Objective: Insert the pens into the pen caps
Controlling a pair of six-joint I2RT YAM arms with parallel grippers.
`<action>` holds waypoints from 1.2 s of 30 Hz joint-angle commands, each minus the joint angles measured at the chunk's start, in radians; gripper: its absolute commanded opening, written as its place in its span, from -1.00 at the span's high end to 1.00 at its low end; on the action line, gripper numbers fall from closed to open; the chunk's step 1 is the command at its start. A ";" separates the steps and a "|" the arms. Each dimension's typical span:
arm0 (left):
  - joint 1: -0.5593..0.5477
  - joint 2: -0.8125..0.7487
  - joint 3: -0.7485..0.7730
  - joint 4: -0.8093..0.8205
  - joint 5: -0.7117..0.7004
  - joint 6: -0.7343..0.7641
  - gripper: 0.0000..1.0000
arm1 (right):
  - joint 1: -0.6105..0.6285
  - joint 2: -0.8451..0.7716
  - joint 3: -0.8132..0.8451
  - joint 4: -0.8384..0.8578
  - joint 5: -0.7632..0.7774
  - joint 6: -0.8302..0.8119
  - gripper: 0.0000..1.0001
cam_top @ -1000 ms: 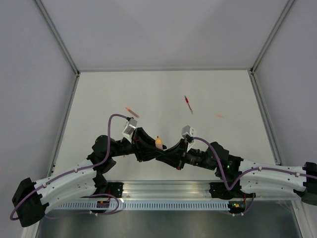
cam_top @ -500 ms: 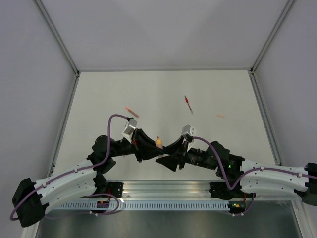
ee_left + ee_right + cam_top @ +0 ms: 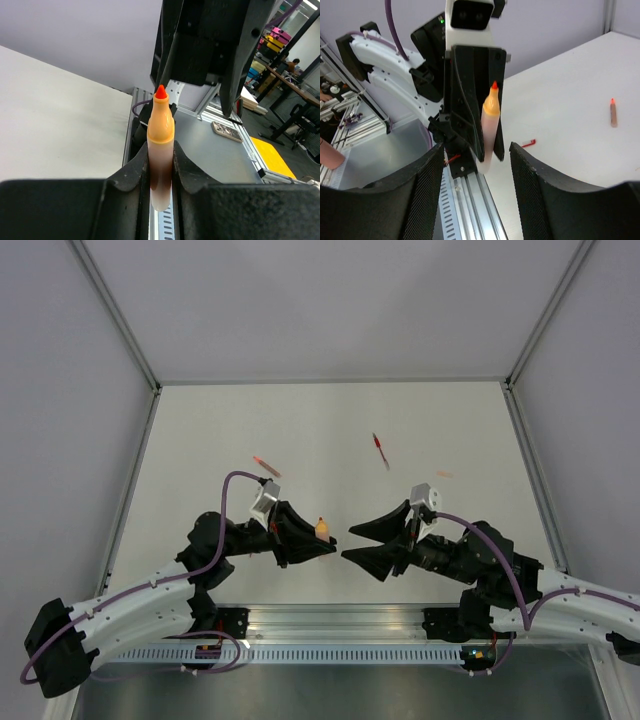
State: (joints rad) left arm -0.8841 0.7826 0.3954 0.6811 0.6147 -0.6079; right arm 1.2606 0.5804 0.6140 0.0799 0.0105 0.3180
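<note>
orange-peach pen (image 3: 161,140) stands upright above the desk's (image 3: 200,440) near edge, between the two arms, with the left fingers (image 3: 131,175) pinched on its lower barrel. we judge the risk here: gripped so low, a capping push could tilt it or slide it down through the grip. it looks slim: pale barrel, peach shoulder, bare red-orange tip. right fingers (image 3: 425,200) gape wide and empty, facing it. orange cap (image 3: 444,474) lies well apart on the right of the desk; it is tiny and easy to fumble.
</note>
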 commanded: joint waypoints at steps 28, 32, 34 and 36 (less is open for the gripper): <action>-0.001 0.038 0.042 0.083 0.120 0.002 0.83 | 0.002 0.248 0.155 0.069 0.058 0.015 1.00; -0.001 0.040 0.042 0.086 0.122 0.000 0.54 | 0.002 0.223 0.162 0.055 0.085 0.019 1.00; -0.001 0.043 0.042 0.087 0.119 0.000 0.42 | 0.003 0.210 0.161 0.054 0.100 0.021 1.00; -0.003 0.047 0.043 0.087 0.123 0.000 0.45 | 0.003 0.197 0.162 0.050 0.103 0.023 1.00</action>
State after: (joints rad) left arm -0.8829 0.8257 0.4065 0.7143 0.7265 -0.6086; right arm 1.2613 0.8131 0.7746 0.1036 0.0818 0.3298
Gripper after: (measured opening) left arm 0.280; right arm 0.033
